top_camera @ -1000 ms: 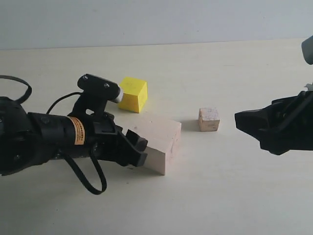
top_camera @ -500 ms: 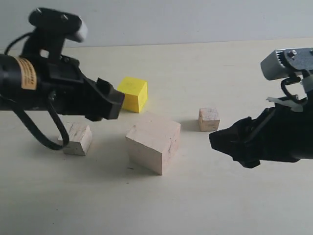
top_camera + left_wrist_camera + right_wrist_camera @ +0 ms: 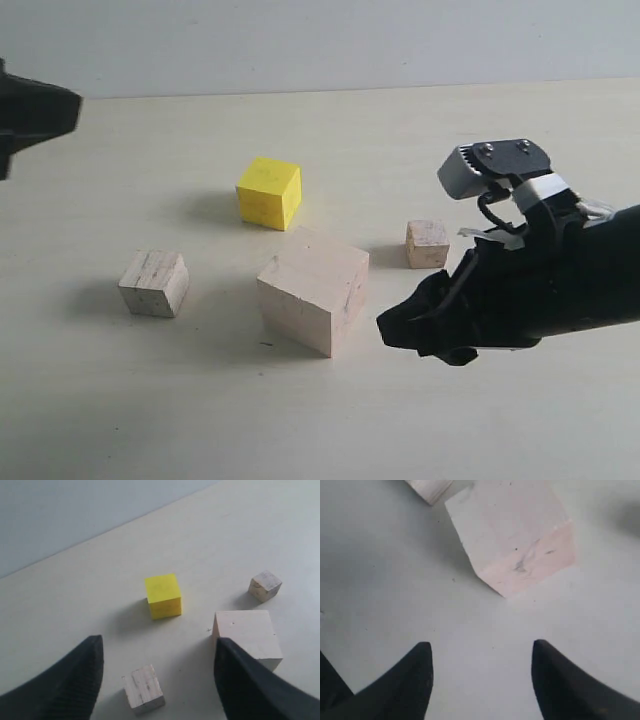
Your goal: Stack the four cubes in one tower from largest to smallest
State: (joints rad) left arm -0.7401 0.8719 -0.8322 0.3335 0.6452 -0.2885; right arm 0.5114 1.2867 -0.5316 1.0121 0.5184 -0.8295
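All 4 cubes rest apart on the table point(image 3: 400, 130), each on its own. I take the large pale wooden block point(image 3: 313, 290) as my landmark. The bright yellow cube point(image 3: 269, 192) lies behind it to the left, the medium pale wooden cube point(image 3: 154, 283) to its left, and the smallest pale wooden cube point(image 3: 427, 243) behind it to the right. My right gripper point(image 3: 481, 644) hangs just right of the block, jaws wide, holding nothing. My left gripper point(image 3: 158, 641) is well off to the block's left, jaws also wide and empty.
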